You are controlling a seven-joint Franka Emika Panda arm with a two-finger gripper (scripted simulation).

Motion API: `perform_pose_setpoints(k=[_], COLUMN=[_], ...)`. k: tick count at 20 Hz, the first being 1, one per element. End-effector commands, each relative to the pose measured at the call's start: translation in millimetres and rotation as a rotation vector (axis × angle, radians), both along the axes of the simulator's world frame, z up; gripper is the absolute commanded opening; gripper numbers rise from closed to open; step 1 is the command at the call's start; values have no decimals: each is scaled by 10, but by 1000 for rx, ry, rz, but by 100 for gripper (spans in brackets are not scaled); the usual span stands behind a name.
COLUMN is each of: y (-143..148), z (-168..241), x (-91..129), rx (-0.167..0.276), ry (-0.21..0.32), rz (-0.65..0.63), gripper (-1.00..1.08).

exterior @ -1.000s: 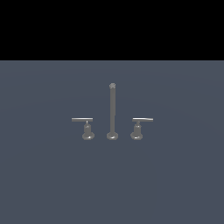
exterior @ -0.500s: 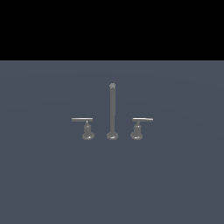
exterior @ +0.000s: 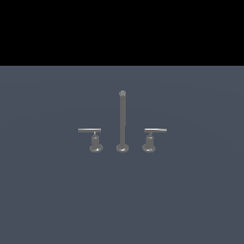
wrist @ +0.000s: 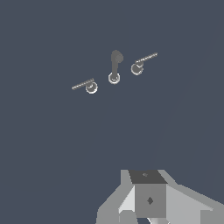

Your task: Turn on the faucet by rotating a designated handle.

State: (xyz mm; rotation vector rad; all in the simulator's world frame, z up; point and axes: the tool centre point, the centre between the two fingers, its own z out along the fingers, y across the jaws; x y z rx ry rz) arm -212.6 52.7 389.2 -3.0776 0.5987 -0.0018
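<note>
The faucet (exterior: pixel 122 121) was seen standing on a dark grey surface (exterior: pixel 190 200); the handle (exterior: pixel 94 137) was placed just beside the spout, on the exterior view's left; the end effector (wrist: pixel 151 218) was held well apart from it; whether its jaws were parted could not be told.

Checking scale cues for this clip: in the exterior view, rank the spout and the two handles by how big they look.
1. Spout, clearly the tallest.
2. Handle with its bar pointing left and handle with its bar pointing right: they look alike, so I won't rank them.
</note>
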Motion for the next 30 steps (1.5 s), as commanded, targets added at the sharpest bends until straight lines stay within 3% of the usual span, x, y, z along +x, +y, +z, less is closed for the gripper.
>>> perform_pose_setpoints(k=[1,16,30], y=[87,524,761], z=[-140,-953,-1630], x=[59,520,1009], rx=[1,4,8], ry=[0,3,5], rz=[-56,-375,-641], gripper=[-100,-100,-100])
